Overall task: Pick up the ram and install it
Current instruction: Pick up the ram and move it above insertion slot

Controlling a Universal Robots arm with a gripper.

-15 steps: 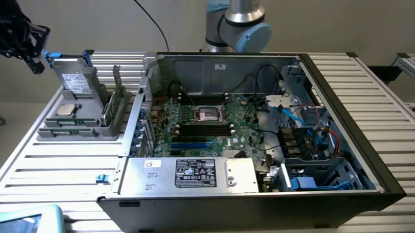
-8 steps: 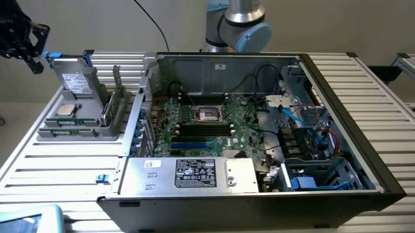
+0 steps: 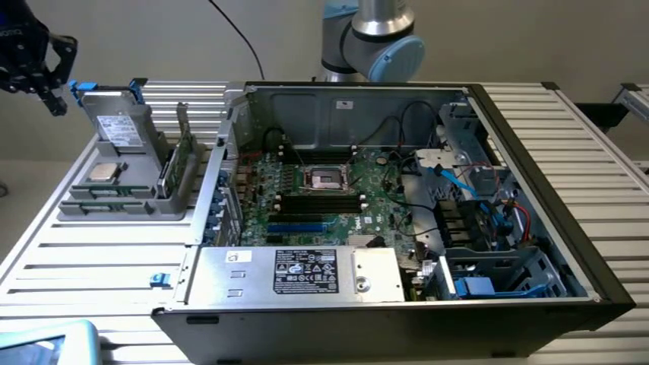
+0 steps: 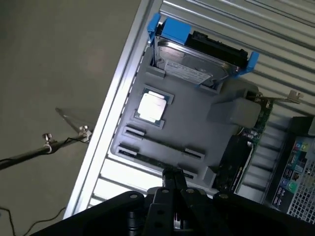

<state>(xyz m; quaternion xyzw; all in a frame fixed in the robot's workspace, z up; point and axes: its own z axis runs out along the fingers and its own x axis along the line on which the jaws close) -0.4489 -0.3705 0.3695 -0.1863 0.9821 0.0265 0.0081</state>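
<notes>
The ram shows as thin green sticks (image 4: 162,143) lying on edge in the slots of a grey holder tray (image 4: 197,118); in the exterior view they sit at the tray's front (image 3: 105,193). My gripper (image 3: 51,95) hangs high over the table's edge at the exterior view's far left, above and beyond the tray. Its fingertips (image 4: 172,176) are pressed together with nothing between them, so it is shut and empty. The open computer case holds the green motherboard (image 3: 381,201) with dark memory slots (image 3: 321,201) below the processor socket.
The tray also carries a hard drive in a blue bracket (image 4: 197,54), a square silver processor chip (image 4: 153,107) and an upright card (image 3: 182,156). The case's metal walls (image 3: 345,103) and the power supply box (image 3: 294,272) surround the motherboard. The robot's base (image 3: 370,38) stands behind the case.
</notes>
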